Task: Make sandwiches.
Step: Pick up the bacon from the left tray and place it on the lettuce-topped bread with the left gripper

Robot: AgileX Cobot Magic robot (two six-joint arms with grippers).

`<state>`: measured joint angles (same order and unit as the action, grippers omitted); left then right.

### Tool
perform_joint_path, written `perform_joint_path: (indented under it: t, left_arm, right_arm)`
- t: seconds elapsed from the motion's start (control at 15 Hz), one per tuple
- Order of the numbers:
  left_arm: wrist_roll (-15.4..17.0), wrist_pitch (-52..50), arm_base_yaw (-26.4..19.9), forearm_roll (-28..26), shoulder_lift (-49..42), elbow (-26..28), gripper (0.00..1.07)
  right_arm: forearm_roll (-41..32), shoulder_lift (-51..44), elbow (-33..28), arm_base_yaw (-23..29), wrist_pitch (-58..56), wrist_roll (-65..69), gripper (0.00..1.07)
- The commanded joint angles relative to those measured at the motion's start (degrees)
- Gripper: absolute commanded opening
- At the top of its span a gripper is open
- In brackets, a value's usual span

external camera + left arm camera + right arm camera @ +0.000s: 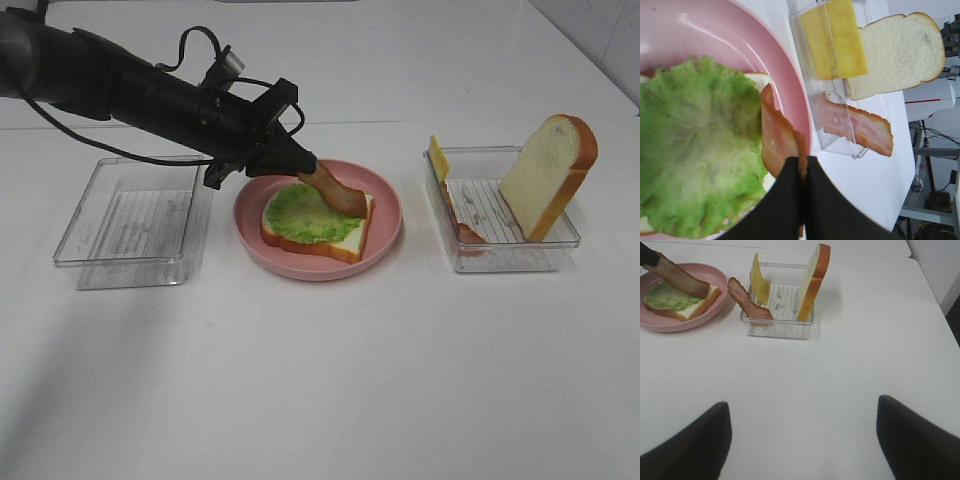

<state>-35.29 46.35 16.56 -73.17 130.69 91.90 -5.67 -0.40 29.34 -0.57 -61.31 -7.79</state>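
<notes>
— Pink plate [392, 212]: what is recorded as assembled on it?
— A lower bread slice [345, 243] is laid flat at the middle of the plate and is covered by a lettuce leaf [300, 212]. The sandwich [315, 225] is thus begun, with only its bottom layers in place.
— What is held by the left gripper [303, 163]?
— A bacon strip [335, 190] is pinched at its upper end between closed jaws. It is held tilted, its lower end at the lettuce edge on the side toward the right-hand clear tray [520, 262]. Whether contact is made cannot be told.
— And the right gripper [802, 437]?
— Its jaws are spread wide over the table [840, 370], and nothing is held.
— What is left?
— The held strip is judged not yet released. A second bacon strip [466, 232], a cheese slice [438, 158] and the top bread slice [552, 172] are leaned in that tray, well apart from the plate. These are expected to be stacked in turn. Less than half of the build is judged done.
</notes>
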Motion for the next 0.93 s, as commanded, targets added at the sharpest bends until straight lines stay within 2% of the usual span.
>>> perform_joint_path:
  t: [0.07,0.13,0.2,0.33,0.47,0.53,0.67,0.93]
  left_arm:
    - [0.7,-1.1,0.1,3.6,-0.1,0.1,0.00]
    - [2.4,-1.7,0.1,5.2,-0.1,0.1,0.02]
    - [4.1,-2.3,-0.3,6.8,-0.2,0.1,0.12]
    - [4.5,-2.0,-0.9,7.6,-0.2,0.1,0.44]
    - [4.5,0.3,-1.7,7.6,-0.9,0.1,0.67]
    - [4.5,0.9,-2.3,7.8,-1.4,0.1,0.71]
    - [4.5,1.8,-3.6,9.3,-3.1,0.1,0.73]
    - [4.7,5.5,-7.8,17.2,-10.1,0.1,0.73]
  right_arm:
    - [0.2,-0.7,-0.3,-0.1,0.4,-0.3,0.76]
    - [0.2,-0.7,-0.3,-0.1,0.4,-0.3,0.76]
    - [0.2,-0.7,-0.3,-0.1,0.4,-0.3,0.76]
    - [0.2,-0.7,-0.3,-0.1,0.4,-0.3,0.76]
    - [0.2,-0.7,-0.3,-0.1,0.4,-0.3,0.76]
    - [0.2,-0.7,-0.3,-0.1,0.4,-0.3,0.76]
    - [0.2,-0.7,-0.3,-0.1,0.4,-0.3,0.76]
    - [0.2,-0.7,-0.3,-0.1,0.4,-0.3,0.76]
